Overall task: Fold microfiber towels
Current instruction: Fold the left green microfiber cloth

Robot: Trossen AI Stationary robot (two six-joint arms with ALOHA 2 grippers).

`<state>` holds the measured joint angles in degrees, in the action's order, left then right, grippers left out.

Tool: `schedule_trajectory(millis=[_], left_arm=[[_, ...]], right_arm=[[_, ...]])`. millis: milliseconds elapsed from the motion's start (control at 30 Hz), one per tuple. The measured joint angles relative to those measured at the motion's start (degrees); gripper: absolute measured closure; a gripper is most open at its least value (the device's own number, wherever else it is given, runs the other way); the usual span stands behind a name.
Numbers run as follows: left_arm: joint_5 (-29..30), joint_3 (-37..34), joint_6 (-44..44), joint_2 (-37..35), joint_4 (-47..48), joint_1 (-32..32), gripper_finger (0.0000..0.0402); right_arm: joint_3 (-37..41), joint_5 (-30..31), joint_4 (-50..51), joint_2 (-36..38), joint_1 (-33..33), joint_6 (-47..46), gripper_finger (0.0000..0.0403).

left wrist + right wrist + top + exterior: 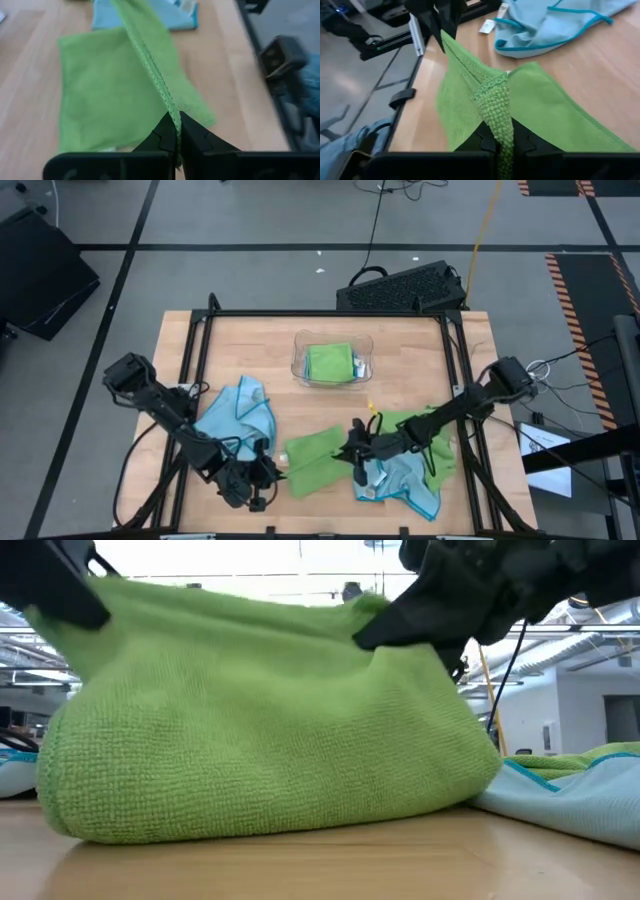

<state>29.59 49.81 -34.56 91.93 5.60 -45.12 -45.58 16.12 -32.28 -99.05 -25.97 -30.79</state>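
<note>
A lime green microfiber towel [312, 460] hangs near the table's front edge between my two grippers, with its lower part [270, 800] on the wood. My left gripper [262, 477] is shut on its left end and my right gripper [356, 452] is shut on its right end. A light blue towel [238, 415] lies crumpled behind the left gripper. Another blue towel [405, 478] and a green one [420, 428] lie heaped under the right arm. A folded green towel [330, 362] rests in the clear tray [298, 365]. My left gripper pinches the green towel's stitched edge [172, 111] between its two fingers, slanting down from the table's left. The edge runs taut from there toward the other gripper. The cloth below it hangs down onto the table. My right gripper pinches the bunched stitched edge at the towel's right end [496, 107] between its two fingers, coming nearly level from the table's right. The edge is lifted clear. The cloth falls away on both sides onto the table.
The table's black frame rails [200, 340] run along its left, right and far sides. A black keyboard-like box [400, 288] sits beyond the far edge. Bare wood [250, 345] shows at the far left and around the tray.
</note>
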Motion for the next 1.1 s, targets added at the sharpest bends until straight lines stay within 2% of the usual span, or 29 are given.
schedule_trajectory(millis=[533, 867, 967, 1100], left_arm=[[1.13, -0.01, -3.55, -0.03, 9.29, 7.69, 0.0392], [-2.72, -0.03, -3.00, 1.19, 9.90, 11.49, 0.0391], [-2.66, -0.01, -2.72, 1.06, 9.55, 12.01, 0.0378], [-2.69, -0.01, -3.21, 1.08, 9.69, 13.11, 0.0331]], right_arm=[[0.00, -0.04, 5.65, -0.19, 5.66, 2.38, 0.0398], [0.00, -4.18, 6.20, -0.19, 7.21, 4.25, 0.0395], [0.00, -3.54, 6.34, -0.19, 7.18, 5.40, 0.0371], [0.00, -0.75, 7.36, -0.19, 7.32, 6.62, 0.0311]])
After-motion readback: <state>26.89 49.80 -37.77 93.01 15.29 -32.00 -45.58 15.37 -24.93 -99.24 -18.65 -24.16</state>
